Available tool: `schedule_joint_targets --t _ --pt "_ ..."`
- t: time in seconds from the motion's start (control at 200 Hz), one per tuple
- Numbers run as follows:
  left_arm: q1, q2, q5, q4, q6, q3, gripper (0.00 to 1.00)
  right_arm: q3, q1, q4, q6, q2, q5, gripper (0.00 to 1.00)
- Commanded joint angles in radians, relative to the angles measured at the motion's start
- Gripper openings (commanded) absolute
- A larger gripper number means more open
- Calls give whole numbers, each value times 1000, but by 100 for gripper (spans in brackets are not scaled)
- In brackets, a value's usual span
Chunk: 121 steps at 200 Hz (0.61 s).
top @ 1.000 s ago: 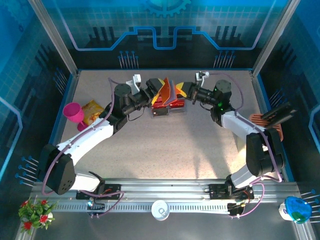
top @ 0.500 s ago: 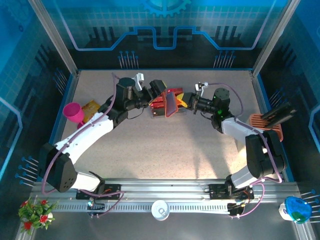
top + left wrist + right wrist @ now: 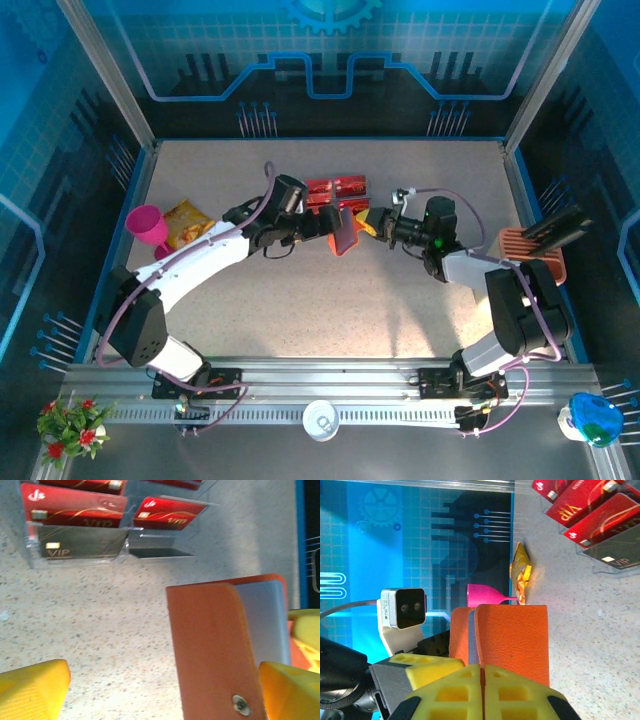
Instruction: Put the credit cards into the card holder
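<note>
Right gripper (image 3: 481, 674) clamps the card holder (image 3: 512, 635), left gripper (image 3: 162, 692) gapes; credit cards (image 3: 336, 188) lie unloaded near the desk's far edge.

I see the left arm (image 3: 190, 265) stretched in from the left and the right arm (image 3: 470, 268) folded in from the right, tips nearly meeting mid-table, left gripper (image 3: 325, 223) spread wide, right gripper (image 3: 372, 222) pinched closed on the card holder (image 3: 345, 236).

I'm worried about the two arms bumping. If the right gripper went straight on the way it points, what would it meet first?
Most likely the left gripper: it sits just beyond the card holder that the right gripper has its fingers shut on, facing it. How near is unclear.
</note>
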Motion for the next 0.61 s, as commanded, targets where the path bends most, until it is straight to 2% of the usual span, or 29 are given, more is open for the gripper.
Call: schedule_joint_targets --t 0.0,0.6 --pt "-19 26 -54 -62 59 -21 97 -37 -2 74 -42 25 18 0" --pt "-56 108 -179 -147 123 -92 97 -160 98 363 -29 236 147 0"
